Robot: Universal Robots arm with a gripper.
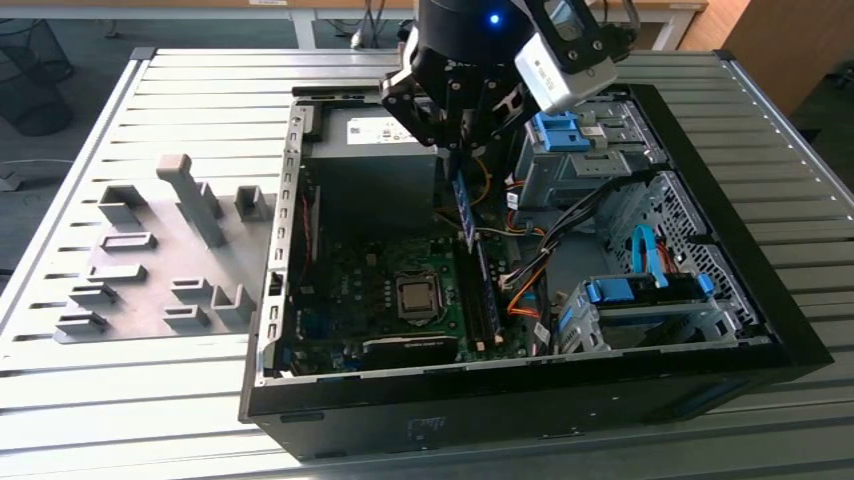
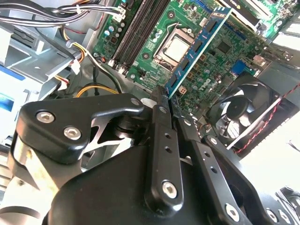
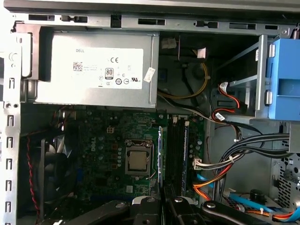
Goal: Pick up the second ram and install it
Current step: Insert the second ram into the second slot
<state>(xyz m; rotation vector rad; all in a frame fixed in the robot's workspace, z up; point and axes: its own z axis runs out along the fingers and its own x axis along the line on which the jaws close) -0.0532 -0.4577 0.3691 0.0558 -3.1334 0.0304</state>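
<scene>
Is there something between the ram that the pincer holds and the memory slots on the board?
Nothing visible. The pincer is shut on the second ram, which hangs over the motherboard. In the first wrist view the dark memory slots lie open; the cables stay beside them.

Looking down into the open computer case (image 3: 9, 140).

A grey power box (image 3: 93, 70) with a white sticker sits by the case's edge. Beside it lies the green board (image 3: 108, 154) with a shiny square chip (image 3: 138, 161) in the middle. Next to the chip run long black slots (image 3: 176, 150), and a thin stick, the second ram (image 3: 160, 157), stands on edge there. The black end effector (image 3: 161, 206) sits right over that stick. Red, orange and black wires (image 3: 225, 168) curl nearby, near a blue plastic part (image 3: 283, 79). A dark fan (image 3: 54, 164) sits on the other side.
</scene>
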